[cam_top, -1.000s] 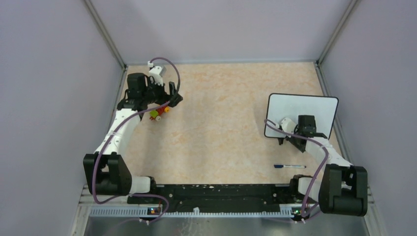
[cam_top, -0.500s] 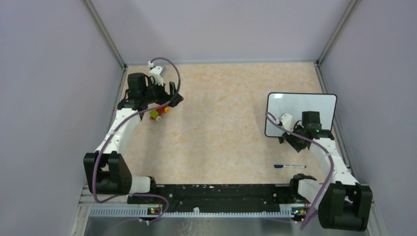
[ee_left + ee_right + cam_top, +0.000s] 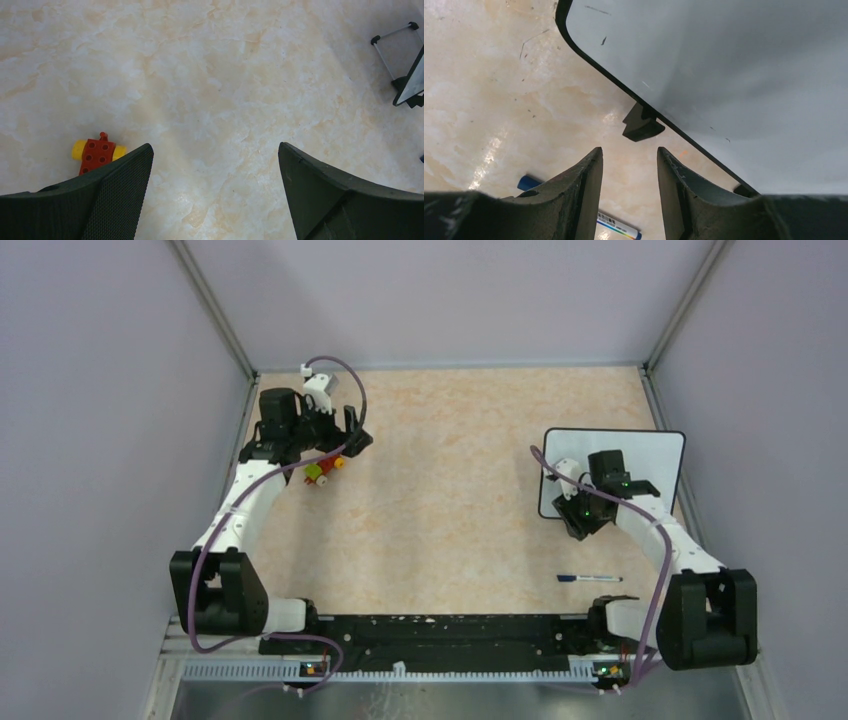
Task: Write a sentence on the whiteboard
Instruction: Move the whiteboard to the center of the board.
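I am holding my right gripper [image 3: 629, 150] partly spread and empty, just in front of the lower edge of the small white whiteboard [image 3: 724, 75] with its thin black frame. The board is standing on its black feet at the right side of the marbled beige surface [image 3: 450, 490], showing a plain white face. A slim white marker [image 3: 589, 579] with a blue cap is lying apart from the board, while I am holding my left gripper [image 3: 215, 147] spread wide and empty near a red and yellow toy brick [image 3: 97, 152].

A red-and-yellow toy [image 3: 97, 152] and a blue-capped marker [image 3: 590, 579] lie well apart.
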